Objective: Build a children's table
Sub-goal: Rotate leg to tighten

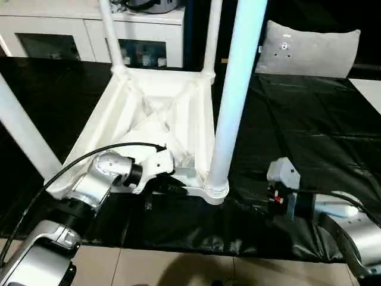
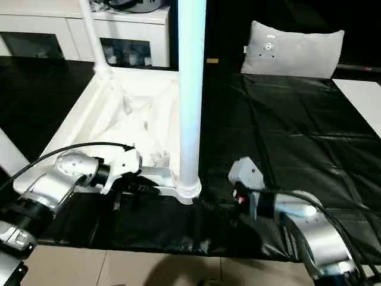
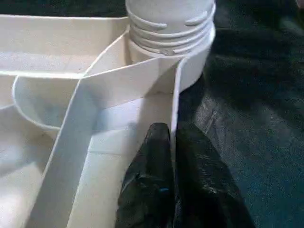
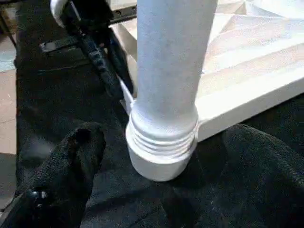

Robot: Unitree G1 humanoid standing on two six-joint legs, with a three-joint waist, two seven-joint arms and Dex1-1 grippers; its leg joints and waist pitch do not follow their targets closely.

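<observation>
Children's table [image 1: 178, 113] rim pinched between left fingers [image 3: 152, 156].

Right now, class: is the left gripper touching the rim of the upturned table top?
Touching. In the left wrist view the left gripper has its two black fingers pressed on either side of the table top's thin white rim.

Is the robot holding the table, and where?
Yes. The left gripper pinches the table's near side wall, beside the corner leg. The right gripper is open, holding nothing.

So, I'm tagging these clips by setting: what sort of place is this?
Probably an indoor room staged for assembly: a white cabinet with glass doors, a grey cushion and black sheeting over the work surface.
</observation>
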